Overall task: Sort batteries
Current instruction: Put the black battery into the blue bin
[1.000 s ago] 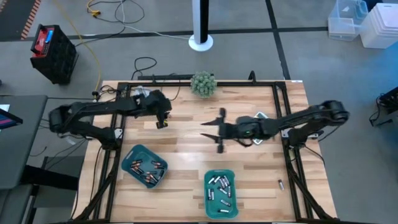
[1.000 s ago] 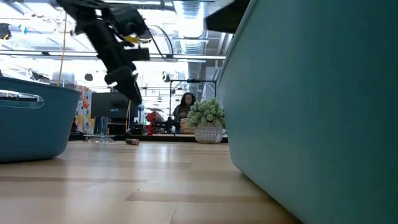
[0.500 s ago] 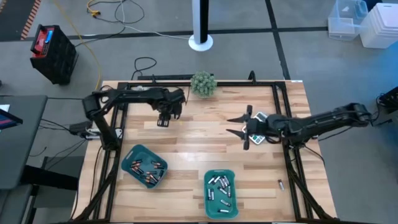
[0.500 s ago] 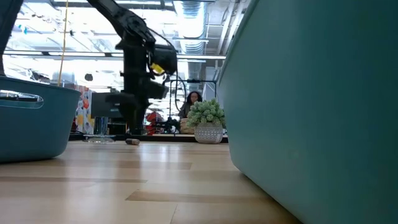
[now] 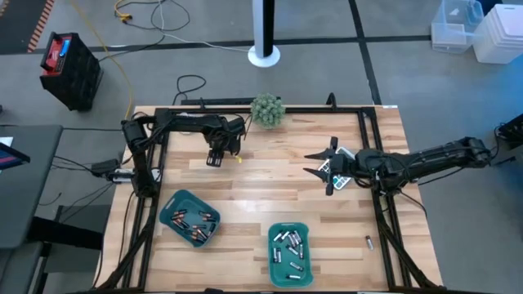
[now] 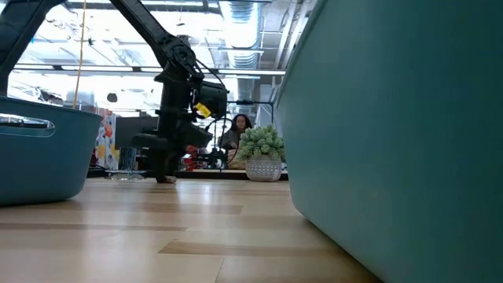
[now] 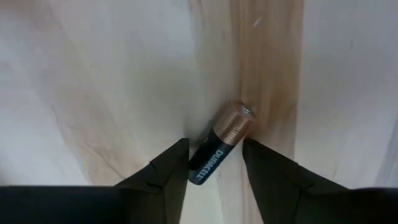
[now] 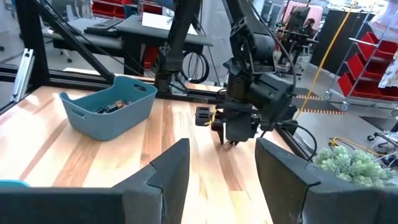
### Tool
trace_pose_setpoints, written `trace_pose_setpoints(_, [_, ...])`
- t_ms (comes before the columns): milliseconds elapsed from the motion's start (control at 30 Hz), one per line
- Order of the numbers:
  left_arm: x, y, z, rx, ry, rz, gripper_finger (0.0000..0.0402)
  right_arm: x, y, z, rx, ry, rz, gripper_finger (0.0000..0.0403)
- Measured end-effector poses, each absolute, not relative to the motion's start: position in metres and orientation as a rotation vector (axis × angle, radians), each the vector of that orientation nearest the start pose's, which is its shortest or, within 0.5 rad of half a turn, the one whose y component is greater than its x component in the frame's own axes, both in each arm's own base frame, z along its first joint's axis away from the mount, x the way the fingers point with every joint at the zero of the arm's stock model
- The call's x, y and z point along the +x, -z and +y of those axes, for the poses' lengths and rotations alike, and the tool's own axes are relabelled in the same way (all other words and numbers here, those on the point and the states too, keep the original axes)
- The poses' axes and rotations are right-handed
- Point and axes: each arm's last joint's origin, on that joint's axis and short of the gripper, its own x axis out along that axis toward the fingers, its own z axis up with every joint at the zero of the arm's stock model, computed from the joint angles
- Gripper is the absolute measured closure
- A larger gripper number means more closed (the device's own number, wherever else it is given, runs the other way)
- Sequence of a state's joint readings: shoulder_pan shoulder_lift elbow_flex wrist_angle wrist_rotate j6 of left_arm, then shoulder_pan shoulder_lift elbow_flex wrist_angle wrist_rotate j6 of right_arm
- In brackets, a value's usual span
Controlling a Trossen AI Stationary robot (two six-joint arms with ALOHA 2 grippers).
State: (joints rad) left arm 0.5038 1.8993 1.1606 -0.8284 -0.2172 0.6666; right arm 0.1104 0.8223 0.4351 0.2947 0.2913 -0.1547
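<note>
Two teal trays on the table [image 5: 245, 204], both on the near side from the potted plant [image 5: 266, 109]. The left tray [image 5: 189, 217] holds dark copper-ended cells, roughly six or seven; exact count not readable. The right tray [image 5: 289, 253] holds silvery-white cells, about eight, same caveat.

Loose batteries, two seen:
- one dark battery [image 7: 221, 143] with a copper end, lying flat on the wood just left of and below the plant in the high view
- one stray cell [image 5: 368, 242] near the right frame rail, well apart from the right tray

Left gripper [image 7: 214, 163] is down at the table over the dark battery. Fingers are apart, one on each side of the cell; close to it, contact not clear. The copper end pokes out past the fingertips.

Right gripper [image 5: 324, 167] is out over the wood, right of the plant, fingers spread wide, holding nothing. It sits just beside a white calculator [image 5: 341, 159] at the right rail.

Around: black frame rails run along the table edges. In the low view the right tray's wall blocks most of the table's right half. A person [image 6: 233, 134] is seated in the room behind the plant.
</note>
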Motion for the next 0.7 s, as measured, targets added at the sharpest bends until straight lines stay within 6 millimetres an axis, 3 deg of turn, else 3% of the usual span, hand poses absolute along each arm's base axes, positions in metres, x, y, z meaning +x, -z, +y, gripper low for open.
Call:
trace_pose_setpoints(300, [0.282,-0.133,0.164,0.264,0.006,1.685,0.0366,0.185,-0.249,0.008,-0.176,0.196,0.126,0.0209])
trace_pose_setpoints(500, [0.282,-0.139,0.165,0.268,-0.021,1.662,0.0367,0.185,-0.248,0.006,-0.172,0.211,0.141,0.0209])
trace_pose_setpoints(700, [0.275,-0.174,0.161,0.29,-0.093,1.561,0.0367,0.185,-0.248,0.006,-0.17,0.212,0.145,0.0209])
